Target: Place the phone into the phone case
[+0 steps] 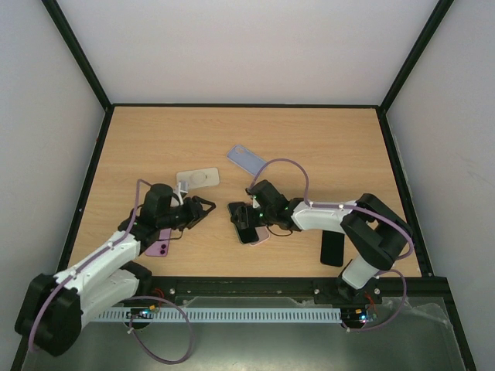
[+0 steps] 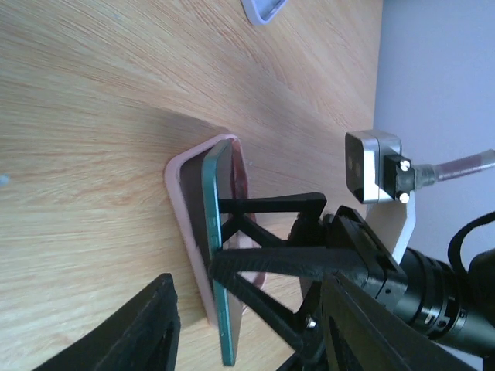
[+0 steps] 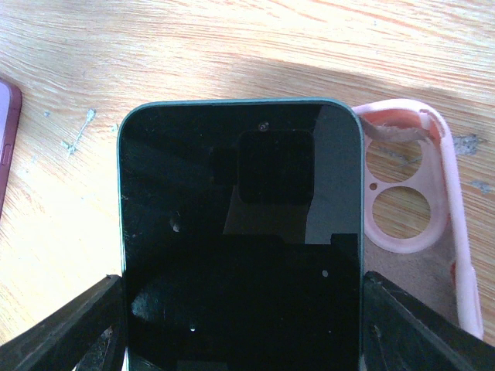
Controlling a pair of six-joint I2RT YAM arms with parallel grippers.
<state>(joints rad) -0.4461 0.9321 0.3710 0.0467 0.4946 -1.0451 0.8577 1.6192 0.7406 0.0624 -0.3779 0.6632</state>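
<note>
A dark phone (image 3: 240, 232) with a green rim is pinched by its two long edges in my right gripper (image 3: 240, 332), which is shut on it. It hangs tilted over the open pink phone case (image 3: 433, 193), which lies on the table beside and under it. In the top view the right gripper (image 1: 241, 220) and phone sit mid-table above the pink case (image 1: 261, 236). My left gripper (image 1: 205, 209) is just left of them, open, with nothing held. In the left wrist view the phone's green edge (image 2: 213, 232) leans against the pink case (image 2: 186, 224).
A lavender case (image 1: 247, 158) and a beige case (image 1: 199, 178) lie farther back. A purple phone (image 1: 158, 246) lies under the left arm. A black phone (image 1: 332, 247) rests near the right arm's base. Black frame rails edge the table.
</note>
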